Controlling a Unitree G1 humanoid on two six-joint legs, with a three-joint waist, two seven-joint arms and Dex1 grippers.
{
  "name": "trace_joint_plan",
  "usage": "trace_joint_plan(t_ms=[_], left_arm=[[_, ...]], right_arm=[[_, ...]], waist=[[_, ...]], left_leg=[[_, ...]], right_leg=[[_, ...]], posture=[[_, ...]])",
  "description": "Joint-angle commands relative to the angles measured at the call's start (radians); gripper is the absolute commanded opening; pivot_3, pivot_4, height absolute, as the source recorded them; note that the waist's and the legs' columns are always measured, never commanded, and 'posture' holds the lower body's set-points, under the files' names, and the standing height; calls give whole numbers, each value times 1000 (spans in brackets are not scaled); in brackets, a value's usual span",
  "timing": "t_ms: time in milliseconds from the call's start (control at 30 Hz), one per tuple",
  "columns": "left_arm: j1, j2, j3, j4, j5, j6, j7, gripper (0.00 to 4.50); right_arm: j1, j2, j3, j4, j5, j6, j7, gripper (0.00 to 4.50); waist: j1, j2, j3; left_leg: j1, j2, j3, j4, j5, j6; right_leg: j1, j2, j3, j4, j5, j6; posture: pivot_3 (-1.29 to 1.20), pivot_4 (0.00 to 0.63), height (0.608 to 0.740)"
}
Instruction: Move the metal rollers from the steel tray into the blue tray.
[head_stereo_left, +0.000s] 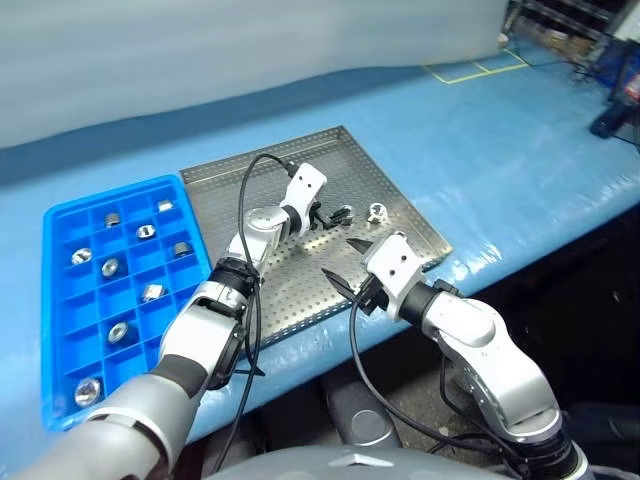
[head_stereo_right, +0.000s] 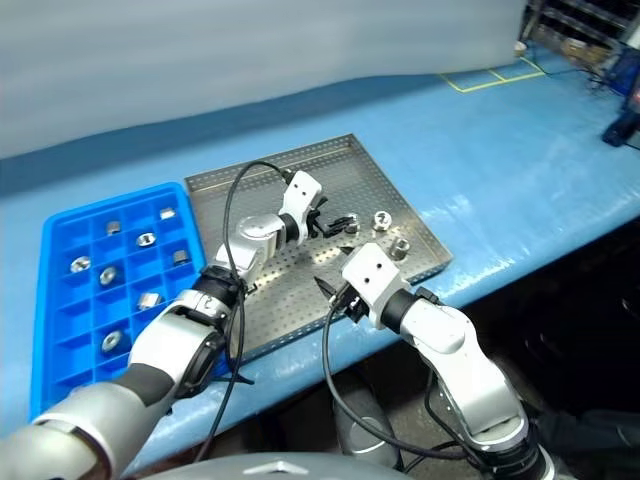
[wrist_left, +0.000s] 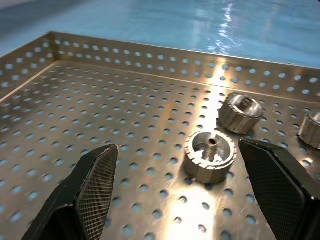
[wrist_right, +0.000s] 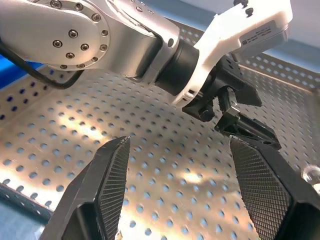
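Over the steel tray (head_stereo_left: 300, 190), the left gripper (wrist_left: 177, 187) is hovering with its fingers spread wide and holding nothing; one of the metal rollers (wrist_left: 210, 155) is lying on the perforated sheet just ahead, between its fingertips, with two more beyond at about 1 o'clock. At the tray's near edge the right gripper (wrist_right: 180, 190) is also standing apart and empty. Further rollers are sitting in compartments of the blue tray (head_stereo_left: 60, 290), at 9 o'clock of the steel tray on the surface (head_stereo_left: 500, 150).

Silver arm shells, white wrist housings and black cross-hatched fingers (wrist_right: 112, 185) are seen; black cables (head_stereo_left: 245, 190) are looped along both arms (head_stereo_left: 480, 345).
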Motion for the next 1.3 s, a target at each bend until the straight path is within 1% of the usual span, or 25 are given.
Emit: trace_joint_plan(t_ms=[33, 167, 267, 367, 600, 833, 933, 1000, 1033, 1100, 1267, 1300], left_arm=[[-60, -6, 2, 88, 52, -59, 51, 4230], [-69, -4, 10, 134, 79, -77, 97, 4230], [-64, 3, 18, 148, 90, -81, 121, 4230], [-54, 19, 18, 150, 103, -86, 135, 4230], [-41, 78, 71, 149, 88, -69, 197, 4230], [-19, 75, 46, 132, 114, -19, 118, 4230], [-19, 63, 55, 122, 102, -13, 83, 3596], [-18, 58, 60, 115, 100, -19, 77, 2954], [-18, 56, 62, 114, 101, -23, 76, 2552], [-18, 54, 61, 110, 104, -31, 74, 1942], [-14, 52, 74, 107, 95, -27, 77, 1942], [-6, 57, 82, 100, 89, -36, 77, 1843]], right_arm=[[14, 3, -16, -68, -8, 6, -36, 3332], [31, 7, -29, -75, -9, 10, -63, 3332], [35, 3, -38, -69, -9, 7, -74, 3332], [31, 2, -41, -62, -5, 7, -78, 3332], [4, 2, -23, -31, 0, -2, -66, 3332], [-23, 8, -14, -9, 3, -20, -59, 3332], [-26, 9, -15, -4, 2, -26, -59, 3373], [-25, 9, -16, -3, 0, -28, -61, 3373], [-25, 9, -16, -2, 0, -29, -61, 3373], [-24, 8, -15, -1, -5, -33, -63, 3373], [-28, 6, -4, 3, -20, -47, -67, 3373], [-30, 7, 2, 8, -23, -51, -65, 3373]], waist=[[-45, -1, 0], [-109, -1, 1], [-139, -2, 1], [-154, -2, 1], [-158, -3, 2], [-134, -4, 2], [-124, -4, 2], [-119, -4, 2], [-118, -4, 2], [-117, -4, 2], [-116, -4, 2], [-116, -4, 2]], left_leg=[[1, 0, 1, 0, 0, 0], [2, 0, 3, 0, 0, 0], [3, 1, 5, 0, 0, 0], [3, 1, 6, 0, 1, 1], [4, 2, 7, 0, 1, 2], [3, 2, 6, 0, 1, 2], [3, 1, 7, 0, 0, 3], [3, 1, 7, 0, 0, 3], [3, 1, 7, 0, 0, 3], [3, 1, 7, 0, 0, 3], [3, 1, 7, 0, 0, 3], [3, 1, 7, 0, 0, 3]], right_leg=[[0, 0, 1, 0, 0, 0], [1, 0, 4, 1, 1, 2], [1, 0, 6, 1, 2, 5], [1, -1, 8, 1, 3, 6], [1, -2, 9, 2, 4, 7], [1, -4, 8, 2, 4, 7], [1, -5, 8, 1, 4, 8], [1, -5, 8, 1, 3, 8], [1, -5, 8, 1, 4, 8], [1, -5, 8, 2, 4, 8], [1, -5, 8, 2, 4, 8], [1, -5, 8, 2, 4, 8]], posture=[[-581, 150, 740], [-584, 150, 740], [-577, 150, 740], [-567, 150, 740], [-524, 150, 740], [-500, 150, 740], [-502, 150, 740], [-505, 150, 740], [-507, 150, 740], [-510, 150, 740], [-503, 150, 740], [-499, 150, 740]])
